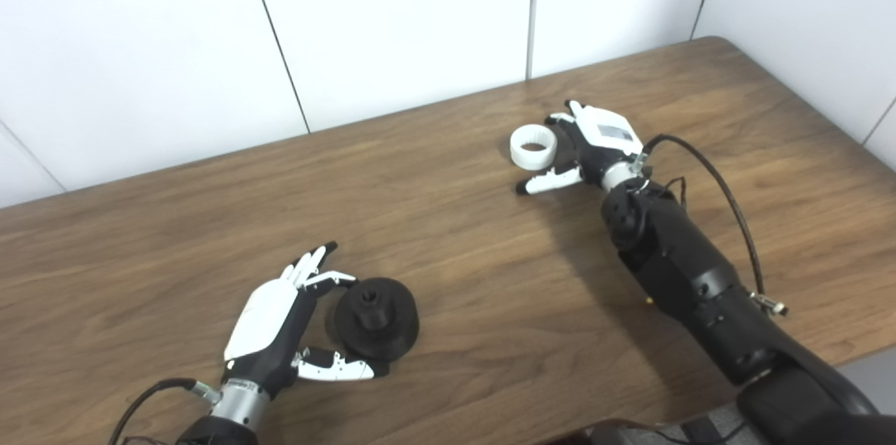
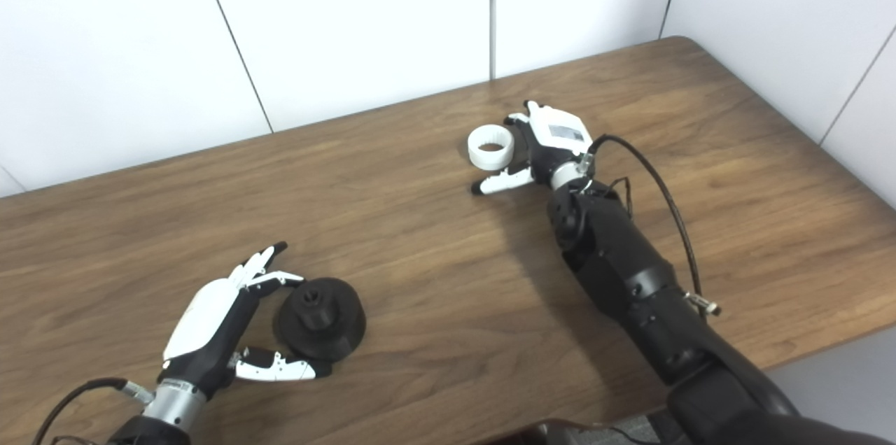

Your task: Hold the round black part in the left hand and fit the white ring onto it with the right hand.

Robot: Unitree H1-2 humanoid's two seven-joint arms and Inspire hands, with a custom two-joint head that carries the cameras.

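We hold the open right robot hand (image 1: 584, 147) at the white ring (image 1: 533, 146); the left robot hand (image 1: 280, 329), fingers apart, cups the round black part (image 1: 376, 319).

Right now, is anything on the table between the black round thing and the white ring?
No. Between the round black part and the white ring there is only bare wooden table, as both eye views show.

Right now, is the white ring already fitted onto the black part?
No. The white ring lies on the table by the right hand, far from the black part.
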